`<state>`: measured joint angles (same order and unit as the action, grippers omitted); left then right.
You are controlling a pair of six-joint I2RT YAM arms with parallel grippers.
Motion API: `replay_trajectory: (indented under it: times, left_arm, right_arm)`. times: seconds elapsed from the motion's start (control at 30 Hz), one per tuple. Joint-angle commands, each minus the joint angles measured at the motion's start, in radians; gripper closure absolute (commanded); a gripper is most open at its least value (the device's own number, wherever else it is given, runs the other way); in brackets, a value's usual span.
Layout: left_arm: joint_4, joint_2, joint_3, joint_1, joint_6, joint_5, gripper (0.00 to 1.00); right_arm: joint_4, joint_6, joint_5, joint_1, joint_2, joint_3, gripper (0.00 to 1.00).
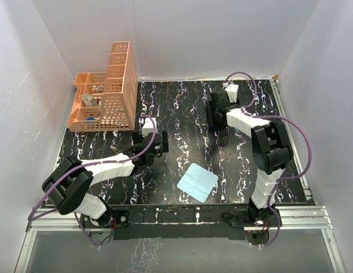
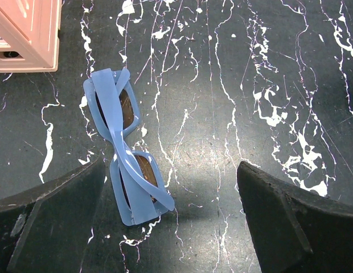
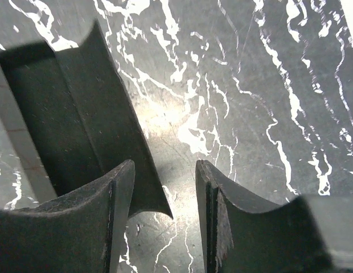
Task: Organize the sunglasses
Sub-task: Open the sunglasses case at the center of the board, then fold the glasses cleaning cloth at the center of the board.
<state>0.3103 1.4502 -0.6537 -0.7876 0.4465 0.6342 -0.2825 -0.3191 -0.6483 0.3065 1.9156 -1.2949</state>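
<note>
Left pincer (image 2: 171,165) spread fully wide, low over the black, white-veined desk (image 2: 250,68), gripping nothing. Between its fingers, flat on the desk, the sunglasses (image 2: 120,149): blue frame, folded, temples crossed over brownish lenses, just beside the finger at the wrist view's left, well apart from the other. Corner of a peach organiser (image 2: 23,34) just beyond them. Right pincer (image 3: 165,165) partly parted, clamped on nothing; edge of the black case (image 3: 74,114) poking into the gap beside one finger, contact impossible to tell. Light blue cloth (image 1: 197,182) near the desk's front middle.
</note>
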Motion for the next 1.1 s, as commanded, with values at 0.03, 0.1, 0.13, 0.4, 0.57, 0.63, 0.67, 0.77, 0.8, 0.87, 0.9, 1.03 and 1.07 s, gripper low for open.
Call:
replay_trajectory:
  times: [0.03, 0.1, 0.13, 0.4, 0.57, 0.63, 0.67, 0.77, 0.8, 0.87, 0.9, 1.03, 1.07]
  left_arm:
    - [0.006, -0.006, -0.015, 0.005, 0.003, 0.003, 0.01]
    - [0.002, -0.002, -0.018, 0.004, 0.004, 0.015, 0.01]
    - [0.000, 0.003, -0.018, 0.005, 0.004, 0.022, 0.01]
    - [-0.010, 0.025, -0.030, 0.004, -0.014, 0.024, 0.01]
    - [0.004, -0.026, -0.007, 0.003, -0.025, -0.089, 0.01]
    - [0.041, -0.047, 0.015, 0.004, -0.044, -0.134, 0.01]
    - [0.043, -0.051, 0.016, 0.004, -0.040, -0.146, 0.02]
    - [0.033, -0.046, 0.007, 0.004, -0.047, -0.165, 0.02]
    - [0.023, -0.039, -0.005, 0.001, -0.043, -0.162, 0.01]
    - [0.007, -0.027, -0.022, 0.002, -0.043, -0.172, 0.02]
    - [0.004, -0.022, -0.028, 0.002, -0.042, -0.179, 0.02]
    - [-0.018, -0.013, -0.046, 0.003, -0.030, -0.187, 0.02]
    - [-0.021, -0.013, -0.048, 0.002, -0.031, -0.192, 0.02]
  right_arm:
    - [0.028, -0.038, -0.014, -0.001, -0.138, 0.005, 0.54]
    - [0.025, -0.054, -0.009, 0.002, -0.166, 0.017, 0.54]
    - [0.024, -0.059, -0.006, 0.005, -0.194, 0.027, 0.54]
    - [-0.028, -0.139, 0.059, 0.068, -0.373, 0.129, 0.55]
    - [0.006, -0.181, 0.139, 0.138, -0.554, 0.289, 0.56]
    - [-0.008, -0.213, 0.156, 0.153, -0.618, 0.351, 0.56]
    - [-0.013, -0.220, 0.157, 0.161, -0.649, 0.376, 0.56]
    - [-0.028, -0.246, 0.152, 0.171, -0.720, 0.441, 0.56]
    - [-0.026, -0.250, 0.151, 0.172, -0.734, 0.462, 0.56]
    - [-0.005, -0.249, 0.147, 0.172, -0.746, 0.494, 0.56]
    - [-0.003, -0.252, 0.146, 0.172, -0.745, 0.501, 0.56]
    - [-0.015, -0.268, 0.146, 0.172, -0.731, 0.503, 0.58]
    - [-0.014, -0.272, 0.148, 0.172, -0.733, 0.506, 0.58]
